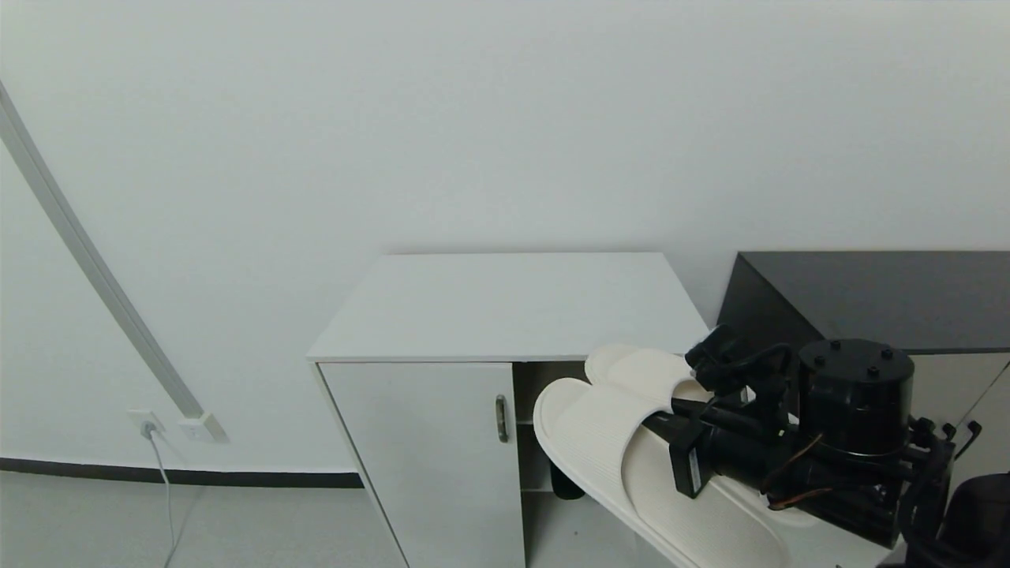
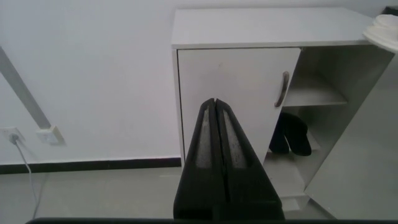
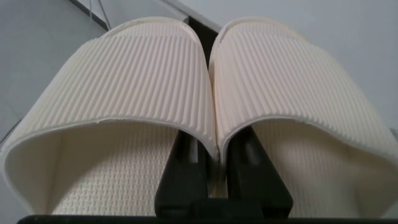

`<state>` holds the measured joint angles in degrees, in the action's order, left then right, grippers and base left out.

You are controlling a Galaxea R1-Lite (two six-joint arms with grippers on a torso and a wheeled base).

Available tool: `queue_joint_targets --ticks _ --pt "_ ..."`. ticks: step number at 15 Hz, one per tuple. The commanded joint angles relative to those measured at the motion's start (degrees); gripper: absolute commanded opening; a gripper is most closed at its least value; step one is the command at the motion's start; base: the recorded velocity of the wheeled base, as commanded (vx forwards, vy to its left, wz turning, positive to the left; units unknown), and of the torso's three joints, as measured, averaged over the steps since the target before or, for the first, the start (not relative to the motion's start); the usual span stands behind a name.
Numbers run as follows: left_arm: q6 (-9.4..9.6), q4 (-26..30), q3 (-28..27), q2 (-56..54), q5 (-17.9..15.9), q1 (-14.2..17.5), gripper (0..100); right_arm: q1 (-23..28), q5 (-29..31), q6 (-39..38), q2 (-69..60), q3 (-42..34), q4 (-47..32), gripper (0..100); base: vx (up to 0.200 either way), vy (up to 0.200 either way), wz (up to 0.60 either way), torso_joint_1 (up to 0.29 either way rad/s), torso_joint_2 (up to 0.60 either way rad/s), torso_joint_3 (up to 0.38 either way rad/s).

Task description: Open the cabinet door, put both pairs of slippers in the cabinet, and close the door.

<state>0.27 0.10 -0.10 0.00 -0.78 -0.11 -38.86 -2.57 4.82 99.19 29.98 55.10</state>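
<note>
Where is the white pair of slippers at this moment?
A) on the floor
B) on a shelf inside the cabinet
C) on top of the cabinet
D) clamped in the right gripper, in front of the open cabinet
D: the right gripper is shut on the white slippers, holding them in the air before the open side of the cabinet.

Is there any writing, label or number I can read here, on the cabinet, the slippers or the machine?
No text can be read anywhere.
The cabinet and slippers: plain, no print.
A pale strip on the right arm's wrist: perhaps a label, too small to read.
</note>
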Motion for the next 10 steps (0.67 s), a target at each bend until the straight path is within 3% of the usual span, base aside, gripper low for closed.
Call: queue_joint_targets --ticks 1,10 --pt "0.00 0.0 0.0 0.0 0.1 0.0 0 -0.1 -0.2 0.0 0.8 -0.4 0.1 0 0.000 0.000 0.00 -0.173 0.43 0.227" --pt "0.00 0.0 0.0 0.0 0.0 0.0 0 -1.0 -0.2 0.1 2.3 -1.1 2.7 0 0.000 0.000 0.00 -0.220 0.53 0.307"
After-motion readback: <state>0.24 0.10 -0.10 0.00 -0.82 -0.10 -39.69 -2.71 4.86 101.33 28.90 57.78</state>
